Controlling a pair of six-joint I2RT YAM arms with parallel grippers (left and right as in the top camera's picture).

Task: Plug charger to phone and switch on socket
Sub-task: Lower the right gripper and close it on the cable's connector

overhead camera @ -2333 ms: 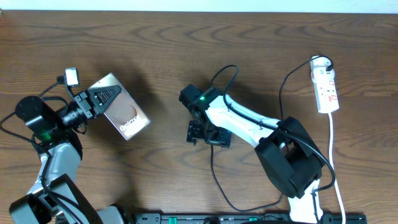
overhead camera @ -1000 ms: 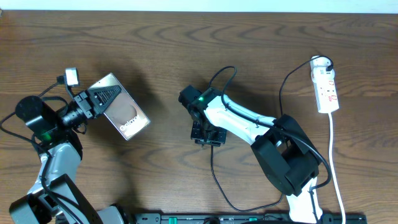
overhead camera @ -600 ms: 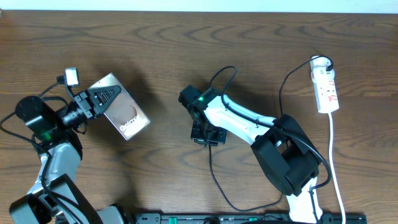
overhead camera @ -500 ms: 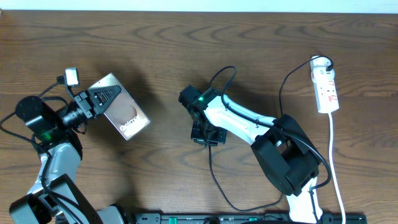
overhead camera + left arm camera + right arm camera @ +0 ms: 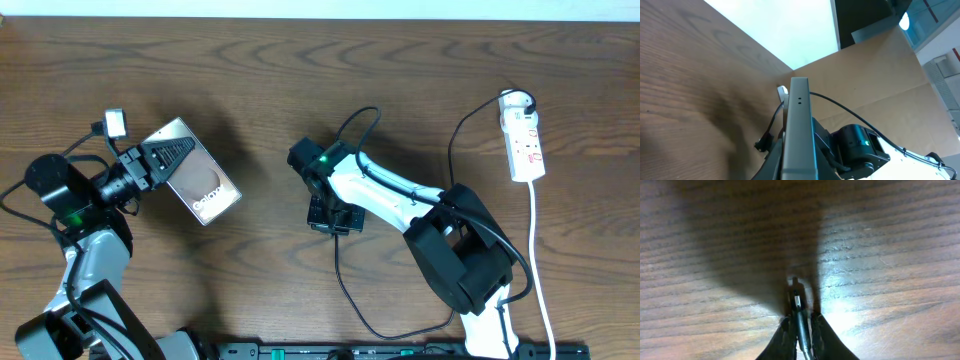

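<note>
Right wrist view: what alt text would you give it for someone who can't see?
The right gripper pinches the charger by its small black plug tip between its fingers, pointed at a wooden table darkened by shadow.

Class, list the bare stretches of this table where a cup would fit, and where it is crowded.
Bare wood: the far strip from above the phone to the socket; also between phone and right claw. Crowded: near the right arm, where the charger cable loops, and around the left arm.
</note>
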